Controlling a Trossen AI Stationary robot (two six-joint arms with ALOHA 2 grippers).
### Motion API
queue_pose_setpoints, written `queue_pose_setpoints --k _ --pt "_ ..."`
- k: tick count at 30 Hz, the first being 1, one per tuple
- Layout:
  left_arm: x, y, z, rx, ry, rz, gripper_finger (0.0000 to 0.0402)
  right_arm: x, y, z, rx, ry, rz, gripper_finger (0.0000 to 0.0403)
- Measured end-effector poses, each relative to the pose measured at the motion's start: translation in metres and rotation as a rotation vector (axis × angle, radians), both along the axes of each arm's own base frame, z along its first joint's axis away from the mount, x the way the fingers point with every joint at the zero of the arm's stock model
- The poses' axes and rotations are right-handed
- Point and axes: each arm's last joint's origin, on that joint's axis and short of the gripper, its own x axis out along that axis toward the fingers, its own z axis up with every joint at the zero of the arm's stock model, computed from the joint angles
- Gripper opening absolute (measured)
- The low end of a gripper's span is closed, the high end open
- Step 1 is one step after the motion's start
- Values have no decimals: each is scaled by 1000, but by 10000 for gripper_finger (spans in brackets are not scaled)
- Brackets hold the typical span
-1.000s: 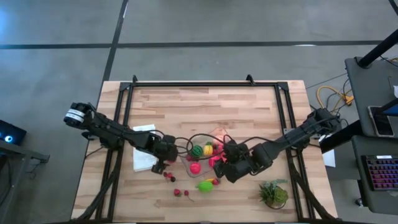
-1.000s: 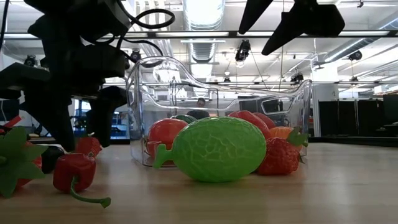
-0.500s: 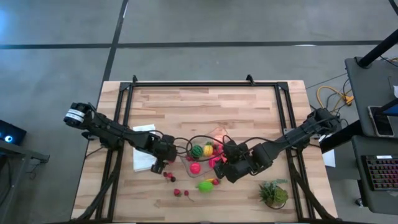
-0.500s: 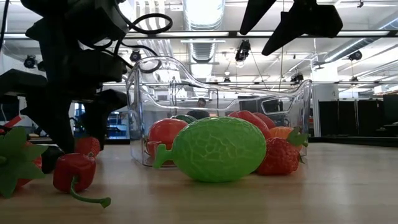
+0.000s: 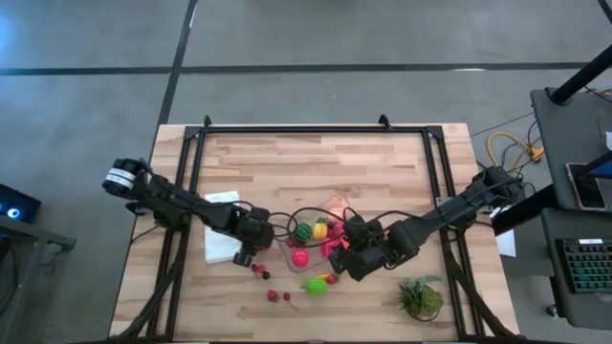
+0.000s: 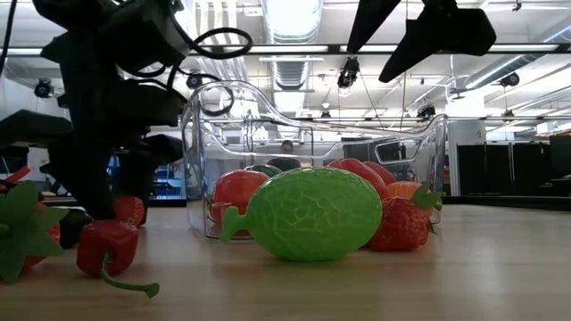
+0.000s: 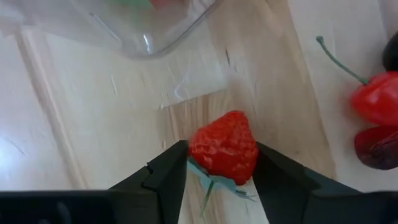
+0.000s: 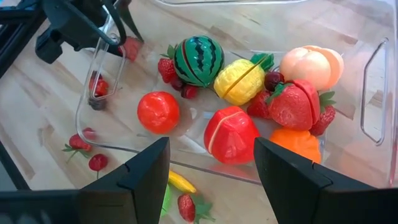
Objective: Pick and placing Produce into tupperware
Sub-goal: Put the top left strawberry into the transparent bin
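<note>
Tupperware (image 5: 316,241) is sitting mid-tabletop (image 5: 316,162), clear and round-cornered, holding a striped melon (image 8: 198,61), yellow fruit (image 8: 239,81), a tomato (image 8: 158,112) and more. Beside its left wall, the left gripper (image 7: 219,180) is narrowing its fingers since a second ago, now pressing both sides of a small red strawberry (image 7: 224,147) lying on the wood. Over the container, the right gripper (image 8: 211,180) is hovering, fingers parted and empty. A lime-green fruit (image 6: 312,214) is resting just outside.
</note>
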Motion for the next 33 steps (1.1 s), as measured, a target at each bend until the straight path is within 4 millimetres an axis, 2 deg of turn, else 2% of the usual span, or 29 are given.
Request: queue_pose_setpoints --k 4,9,14,21,24,28,30,33 --pt "3 -1 1 0 8 -2 139 0 0 0 6 -3 -12 224" --pt "9 -2 15 0 -73 7 127 0 0 0 11 -6 -31 224" --pt "7 -1 33 -16 -102 31 126 -2 -2 4 -15 -37 -58 224" --pt "-4 3 87 -12 -202 108 126 -16 -15 36 -132 -178 -145 224" --pt "-8 7 118 15 -350 149 125 -27 -23 49 -179 -208 -175 224" --pt "-1 10 154 -7 -661 233 125 -38 -33 60 -198 -206 -188 224" --pt "6 11 165 -59 -777 244 125 -42 -37 62 -205 -196 -192 224" --pt "21 12 162 -107 -770 223 125 -45 -40 63 -207 -186 -195 224"
